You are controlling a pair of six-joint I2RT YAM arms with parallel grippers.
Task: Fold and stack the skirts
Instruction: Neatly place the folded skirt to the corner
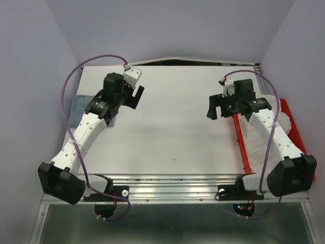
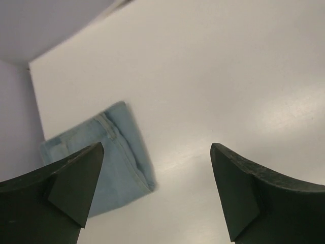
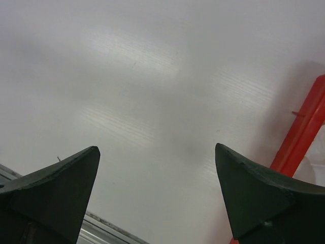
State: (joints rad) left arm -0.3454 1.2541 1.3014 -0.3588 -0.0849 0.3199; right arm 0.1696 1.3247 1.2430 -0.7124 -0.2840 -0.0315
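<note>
A folded light-blue denim skirt (image 1: 76, 109) lies at the table's left edge, mostly hidden under my left arm. In the left wrist view the skirt (image 2: 118, 158) is a blue rectangle with a seam showing, behind and to the left of the fingers. My left gripper (image 1: 135, 97) is open and empty, above the table to the right of the skirt; it also shows in its own view (image 2: 156, 148). My right gripper (image 1: 217, 109) is open and empty above bare table beside the tray, as its own view (image 3: 157, 148) confirms.
A red plastic tray (image 1: 242, 147) stands along the right side of the table, partly under my right arm, with pale cloth (image 1: 288, 123) inside. Its red rim (image 3: 302, 131) shows in the right wrist view. Purple walls enclose the table on three sides.
</note>
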